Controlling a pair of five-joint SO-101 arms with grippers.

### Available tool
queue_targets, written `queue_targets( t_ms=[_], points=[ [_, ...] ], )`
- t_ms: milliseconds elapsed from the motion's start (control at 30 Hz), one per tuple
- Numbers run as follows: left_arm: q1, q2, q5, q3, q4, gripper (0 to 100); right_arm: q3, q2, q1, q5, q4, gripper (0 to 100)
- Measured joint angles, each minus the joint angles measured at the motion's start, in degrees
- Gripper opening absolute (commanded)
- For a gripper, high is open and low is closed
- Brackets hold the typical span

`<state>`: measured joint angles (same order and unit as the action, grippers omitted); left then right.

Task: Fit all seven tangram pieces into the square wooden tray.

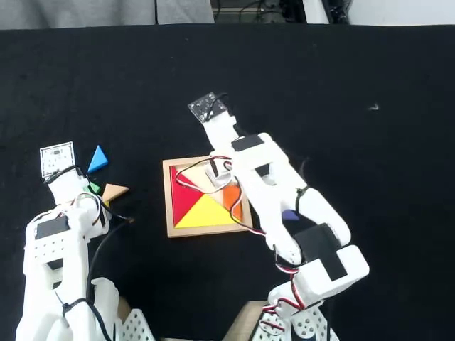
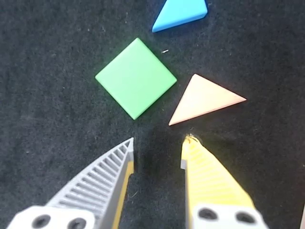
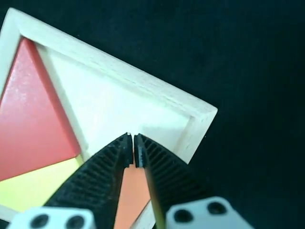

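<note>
Three pieces are sitting in the square wooden tray and the right gripper is hovering pinched together over the flat orange piece, so I'm guessing gently nudging it cornerward works best, while the left gripper is hanging spread apart near the flat green square.

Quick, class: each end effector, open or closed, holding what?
Left end effector: open, holding nothing.
Right end effector: closed, tips together over square wooden tray.

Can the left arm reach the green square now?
Probably yes: the left gripper is open just short of the green square, nothing lies between them, and the tan triangle sits clear beside it.
</note>
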<state>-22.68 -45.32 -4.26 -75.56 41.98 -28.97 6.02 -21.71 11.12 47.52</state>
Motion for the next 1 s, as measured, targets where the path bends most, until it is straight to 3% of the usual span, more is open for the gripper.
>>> queue_targets(
  t_ms=[1000],
  points=[
    [0.0,0.0,0.0,0.0,0.0,17,0.7,-0.18,3.08,-0.79,-1.41,1.1]
  ],
)
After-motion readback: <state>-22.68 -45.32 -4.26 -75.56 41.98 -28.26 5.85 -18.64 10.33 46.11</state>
